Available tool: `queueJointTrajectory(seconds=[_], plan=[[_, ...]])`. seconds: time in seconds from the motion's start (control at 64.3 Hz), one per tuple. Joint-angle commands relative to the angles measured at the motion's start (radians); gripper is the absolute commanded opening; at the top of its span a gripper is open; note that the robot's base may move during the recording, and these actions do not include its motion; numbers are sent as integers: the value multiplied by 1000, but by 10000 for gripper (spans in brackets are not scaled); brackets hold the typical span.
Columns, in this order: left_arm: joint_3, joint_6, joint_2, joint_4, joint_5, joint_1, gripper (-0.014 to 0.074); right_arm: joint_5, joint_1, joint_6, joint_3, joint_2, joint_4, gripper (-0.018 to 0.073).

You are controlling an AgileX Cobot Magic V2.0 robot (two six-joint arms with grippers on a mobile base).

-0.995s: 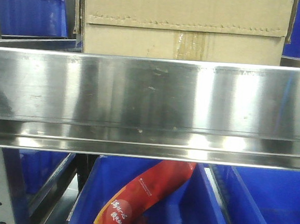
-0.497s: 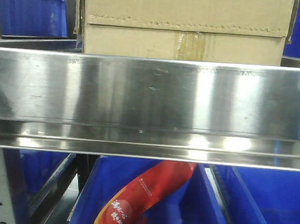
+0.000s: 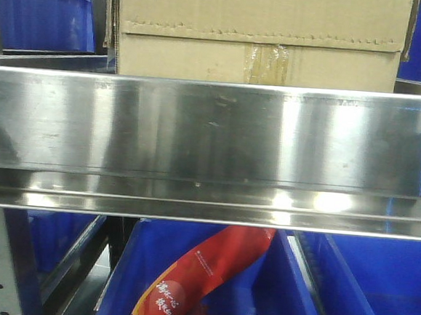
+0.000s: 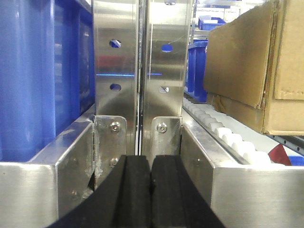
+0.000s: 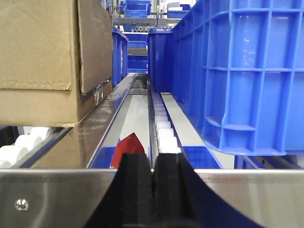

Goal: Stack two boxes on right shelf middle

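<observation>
One box (image 3: pixel 260 34) sits on the shelf (image 3: pixel 212 139). Left gripper (image 4: pixel 151 190) and right gripper (image 5: pixel 152 190) closed, empty, flanking it. Likely next: fetch the second box.

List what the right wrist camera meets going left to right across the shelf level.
Cardboard box → steel rail → line of white rollers → big blue bin. The right gripper sits at the bottom centre, pads together.
</observation>
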Motion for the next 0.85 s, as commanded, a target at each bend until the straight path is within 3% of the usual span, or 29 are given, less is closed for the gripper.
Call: queueJointTrajectory(seconds=[0.0,0.839], plan=[[-4,-2,-6,0,-21,3,-111,-21,-3,3,1,-8,-4,-162],[-4,-2,-6,0,-21,3,-111,-21,-3,3,1,-8,-4,-162]])
